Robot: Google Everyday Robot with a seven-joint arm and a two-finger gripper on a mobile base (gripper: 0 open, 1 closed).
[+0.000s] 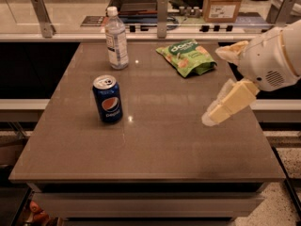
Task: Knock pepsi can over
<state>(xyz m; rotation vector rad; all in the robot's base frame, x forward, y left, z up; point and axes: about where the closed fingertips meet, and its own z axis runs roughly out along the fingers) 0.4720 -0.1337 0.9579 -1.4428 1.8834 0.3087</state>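
Note:
The pepsi can (107, 99), dark blue with a silver top and the round logo, stands upright on the left part of the brown table (155, 145). My gripper (217, 108), cream-coloured, hangs over the right side of the table, pointing down and to the left. It is well to the right of the can and does not touch it. The white arm housing (273, 55) is behind it at the right edge.
A clear plastic bottle (116, 38) with a white cap stands at the back left of the table. A green snack bag (186, 57) lies at the back centre-right. A counter with a cardboard box (225, 3) and metal posts runs behind the table.

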